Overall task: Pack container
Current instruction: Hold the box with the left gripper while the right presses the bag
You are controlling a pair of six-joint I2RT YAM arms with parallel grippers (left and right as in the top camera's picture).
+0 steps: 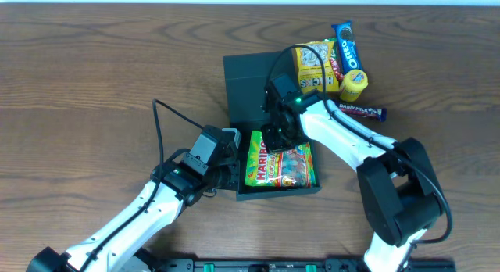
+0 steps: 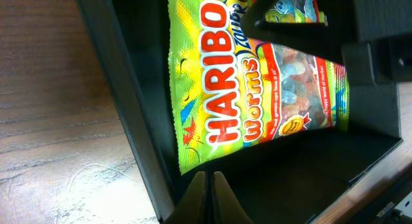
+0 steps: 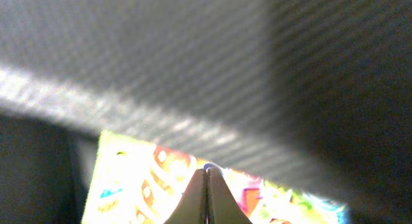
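Your right gripper (image 3: 206,171) had its jaws pressed together with no gap showing. The tips sat right at the upper edge of the Haribo worms bag (image 2: 257,89), and the wrist view did not show whether a sliver of film was pinched between them. Your left gripper (image 2: 206,179) was likewise closed to a thin seam with nothing visible between the fingers. Its tips were up around the container's rim, at the side wall nearest that arm.

Directly beneath both sets of jaws the bag lay flat on the box floor, printed face up. It covered most of the floor and left a bare strip. By my reading, you had barely begun packing: one packet was in and the rest were to come.

Beyond the right jaws, past the flap lid (image 1: 248,84), five items waited on the table (image 1: 94,76):
- a yellow snack box (image 1: 315,62)
- a blue Oreo pack (image 1: 347,45)
- a small yellow tub (image 1: 353,84)
- a dark Dairy Milk bar (image 1: 364,111)
- a red-and-green packet

None of them was in the box. The lid stood open, so closing it looked to be left as well.

The container was a matte, plain, dark teal-black rectangular box with low walls. It sat under the jaws, between your two arms. Its lid was hinged along the edge farthest from the arms' bases and thrown back; I could not tell whether it lay flat or propped.
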